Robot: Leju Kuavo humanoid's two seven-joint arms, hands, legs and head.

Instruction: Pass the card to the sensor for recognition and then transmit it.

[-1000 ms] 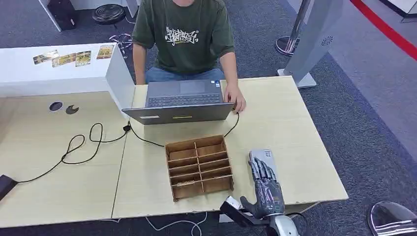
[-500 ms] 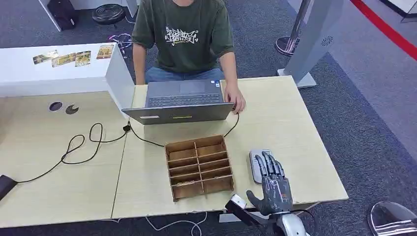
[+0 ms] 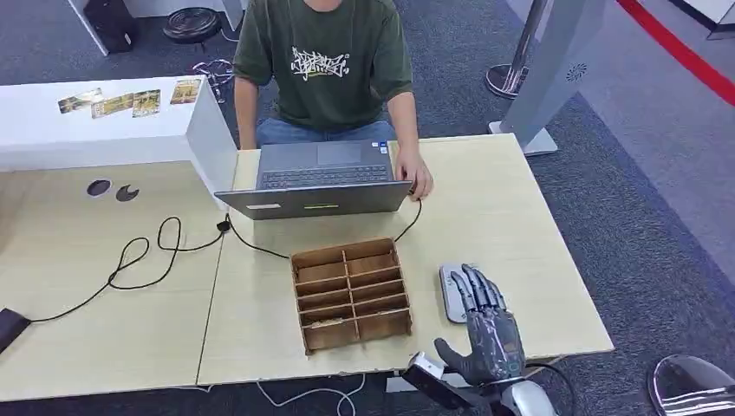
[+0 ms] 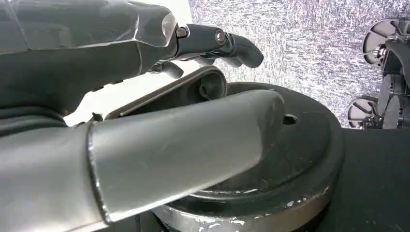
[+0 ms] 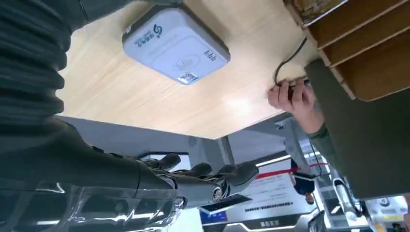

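1. Take the table as your reference first: the wooden compartment box stands in the middle, the laptop and a person behind it.
2. The card reader, the sensor of this task, lies just beside the box on its right; the right wrist view shows its white face.
3. Your right hand hovers partly over the reader, fingers apart and stretched, holding nothing.
4. The left hand hangs low; its fingers look loosely curved and hold nothing that I can see.
5. I can see a card's edge in a box slot, so go there with the fingers apart.
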